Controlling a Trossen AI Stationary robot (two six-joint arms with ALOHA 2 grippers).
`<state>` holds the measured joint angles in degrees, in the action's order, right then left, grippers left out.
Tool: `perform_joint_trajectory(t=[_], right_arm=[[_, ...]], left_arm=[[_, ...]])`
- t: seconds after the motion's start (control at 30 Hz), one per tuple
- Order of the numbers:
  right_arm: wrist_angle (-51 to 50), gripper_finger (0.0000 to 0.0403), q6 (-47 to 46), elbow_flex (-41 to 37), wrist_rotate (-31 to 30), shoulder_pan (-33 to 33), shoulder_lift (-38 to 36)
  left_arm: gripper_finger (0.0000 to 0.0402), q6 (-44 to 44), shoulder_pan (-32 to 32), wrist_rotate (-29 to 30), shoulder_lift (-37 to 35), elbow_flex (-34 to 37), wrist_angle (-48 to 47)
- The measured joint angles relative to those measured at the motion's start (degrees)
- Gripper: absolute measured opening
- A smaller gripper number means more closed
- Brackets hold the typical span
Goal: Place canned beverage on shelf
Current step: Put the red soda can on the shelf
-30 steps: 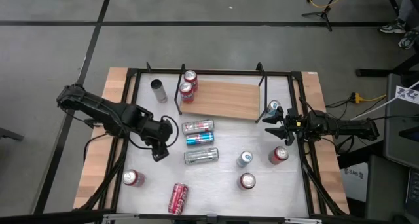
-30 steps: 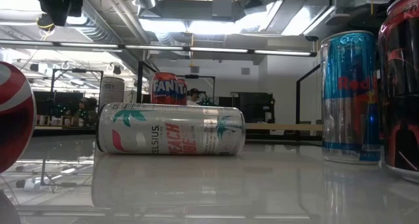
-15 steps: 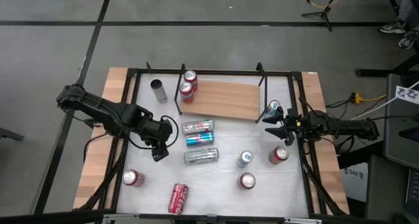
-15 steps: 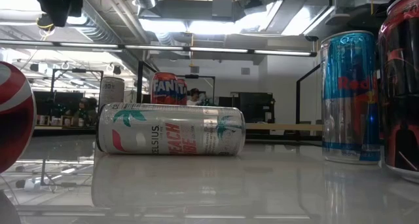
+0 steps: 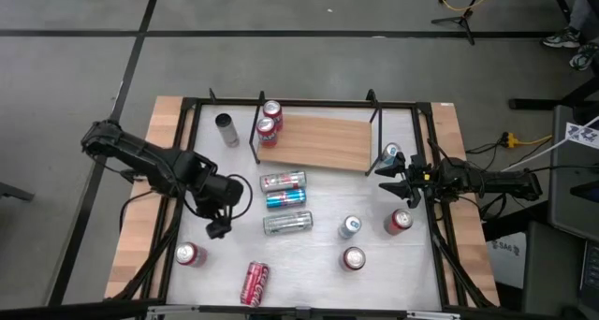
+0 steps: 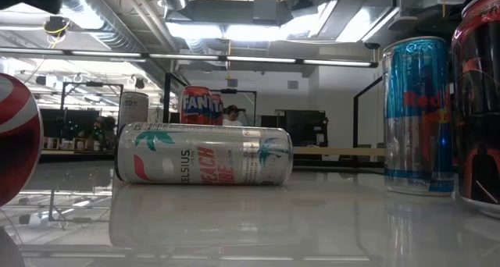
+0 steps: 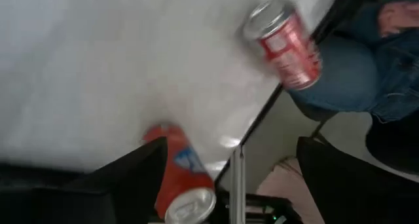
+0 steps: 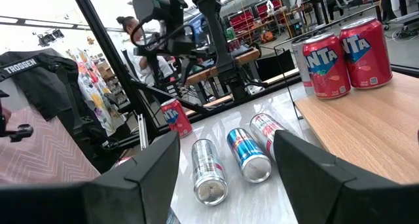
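Observation:
The shelf (image 5: 318, 142), a light-brown board with black rod brackets, stands at the table's far middle, and two red Fanta cans (image 5: 270, 120) stand upright on its left end. It also shows in the right wrist view (image 8: 370, 126). My left gripper (image 5: 217, 230) is open and empty above the table's near left part. An upright red can (image 7: 285, 44) and a lying red can (image 7: 183, 185) are ahead of it. My right gripper (image 5: 386, 181) is open and empty at the table's right, level, pointing left toward three lying cans (image 8: 245, 152).
Three cans lie side by side mid-table (image 5: 284, 200); the nearest is a white Celsius can (image 6: 203, 154). A grey can (image 5: 226, 129) stands at the far left. Upright cans stand at right: blue (image 5: 391, 153), silver-blue (image 5: 349, 227), red (image 5: 399, 221), red (image 5: 353, 258). A black frame (image 5: 187, 170) rims the table.
My left gripper has gone toward the table's near edge and a little left, toward the red cans in the near left corner. My right arm and all the cans have kept still.

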<state>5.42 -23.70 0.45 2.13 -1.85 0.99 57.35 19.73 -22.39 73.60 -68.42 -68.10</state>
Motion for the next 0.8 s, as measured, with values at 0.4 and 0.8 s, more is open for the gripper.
perform_joint_trajectory(t=[0.4,0.8], right_arm=[[-0.01,0.0239,0.0,0.0,0.0,0.0,0.0],[-0.01,0.0239,0.0,0.0,0.0,0.0,-0.02]], left_arm=[[0.0333,21.7,17.71,5.54,0.0,0.0,-1.94],[0.0334,41.29,31.82,13.89,0.51,0.0,-1.83]])
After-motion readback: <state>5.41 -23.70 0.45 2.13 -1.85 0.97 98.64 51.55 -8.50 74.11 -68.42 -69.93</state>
